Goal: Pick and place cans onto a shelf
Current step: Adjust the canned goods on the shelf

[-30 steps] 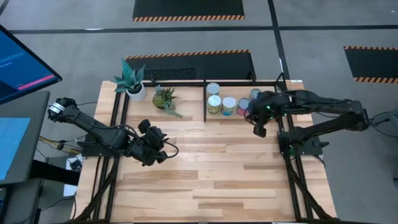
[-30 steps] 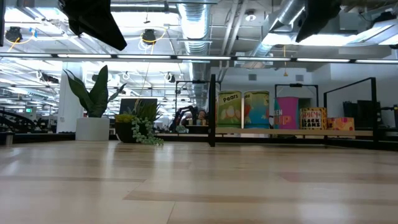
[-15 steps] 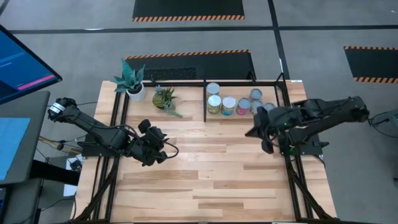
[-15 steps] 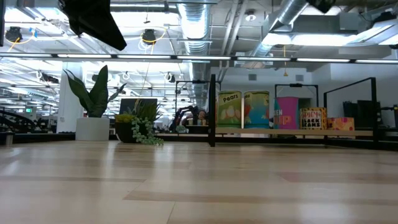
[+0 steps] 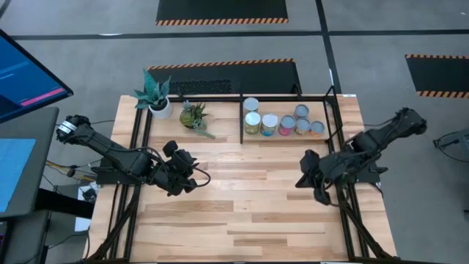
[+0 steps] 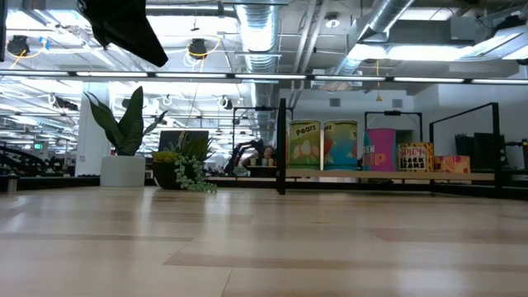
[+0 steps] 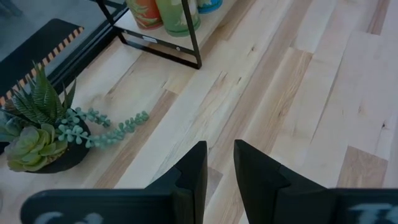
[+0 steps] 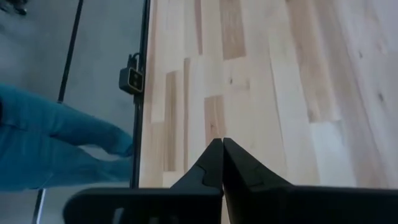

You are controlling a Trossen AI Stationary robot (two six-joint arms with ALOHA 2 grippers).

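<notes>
Flanking the shelf (image 5: pixel 242 117) — two potted plants (image 5: pixel 154 94); right tool (image 5: pixel 314 187) clenched empty — left tool (image 5: pixel 192 176) slightly parted

An open industrial lab: exposed ceiling ducts (image 6: pixel 256 33) at twelve o'clock, hazard-striped floor mats (image 5: pixel 220 11), a monitor (image 5: pixel 26 73) at nine o'clock.

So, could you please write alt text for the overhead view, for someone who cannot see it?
Seven cans stand in the black-framed shelf at the table's far edge, with two potted plants to its left. The right gripper, shut and empty, hangs over the table nearer than the shelf; the left gripper waits over the table's left half.
</notes>
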